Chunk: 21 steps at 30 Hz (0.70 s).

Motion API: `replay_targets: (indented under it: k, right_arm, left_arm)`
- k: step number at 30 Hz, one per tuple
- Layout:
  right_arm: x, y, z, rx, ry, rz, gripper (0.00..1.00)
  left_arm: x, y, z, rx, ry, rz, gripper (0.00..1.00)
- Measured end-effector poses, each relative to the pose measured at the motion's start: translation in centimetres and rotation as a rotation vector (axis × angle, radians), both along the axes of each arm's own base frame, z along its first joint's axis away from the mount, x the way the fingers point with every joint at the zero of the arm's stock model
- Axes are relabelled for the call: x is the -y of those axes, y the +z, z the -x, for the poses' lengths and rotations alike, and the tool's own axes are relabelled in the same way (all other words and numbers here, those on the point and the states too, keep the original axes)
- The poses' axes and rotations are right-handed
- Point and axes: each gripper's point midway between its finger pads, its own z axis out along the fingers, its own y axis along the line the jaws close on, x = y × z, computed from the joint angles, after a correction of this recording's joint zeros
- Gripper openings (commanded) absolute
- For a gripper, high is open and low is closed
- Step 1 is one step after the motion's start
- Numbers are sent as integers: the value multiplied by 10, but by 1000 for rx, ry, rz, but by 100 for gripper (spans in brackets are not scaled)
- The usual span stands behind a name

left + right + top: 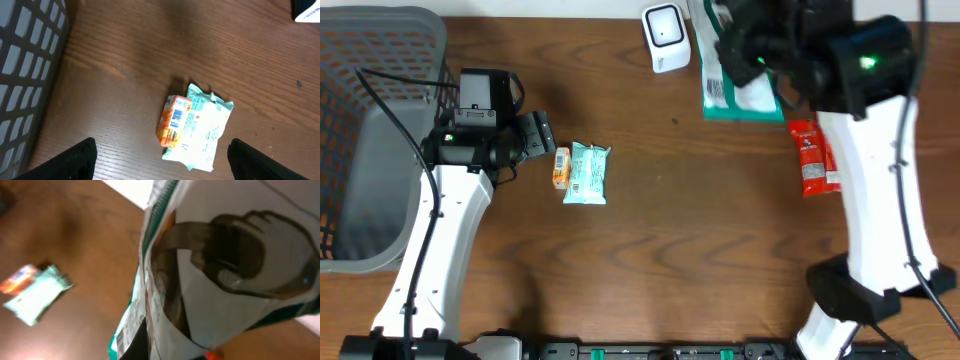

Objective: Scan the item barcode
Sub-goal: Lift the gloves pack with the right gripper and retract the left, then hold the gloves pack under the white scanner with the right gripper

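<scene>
My right gripper (738, 45) is shut on a green and white bag (743, 96) at the back of the table, just right of the white scanner (665, 38). The bag's barcode (715, 90) faces up on its left edge. In the right wrist view the bag (225, 260) fills most of the frame, and its barcode (121, 342) shows low beside my dark finger (137, 347). My left gripper (542, 138) stands open just left of an orange packet (560, 168) and a pale teal packet (587, 173). Both lie ahead of its jaws (160, 165), which hold nothing.
A grey mesh basket (380, 120) takes up the left end of the table, close to my left arm. A red packet (813, 158) lies on the right, under my right arm. The scanner's corner (307, 12) shows at the top right of the left wrist view.
</scene>
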Motion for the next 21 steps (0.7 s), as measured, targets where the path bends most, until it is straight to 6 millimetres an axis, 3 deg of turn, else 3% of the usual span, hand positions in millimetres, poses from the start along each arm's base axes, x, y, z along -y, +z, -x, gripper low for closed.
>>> replay_targets:
  k: [6,13,21]
  right_arm:
    - [-28,-33,-44,63,38,162,1]
    - [-56,-67,-121,242,-7,327,1]
    - [-81,-101,-182,428,-77,472,1]
  left_arm:
    - [0,0,0,0,0,0,85]
    - [0,0,0,0,0,0,85]
    - [0,0,0,0,0,0,85]
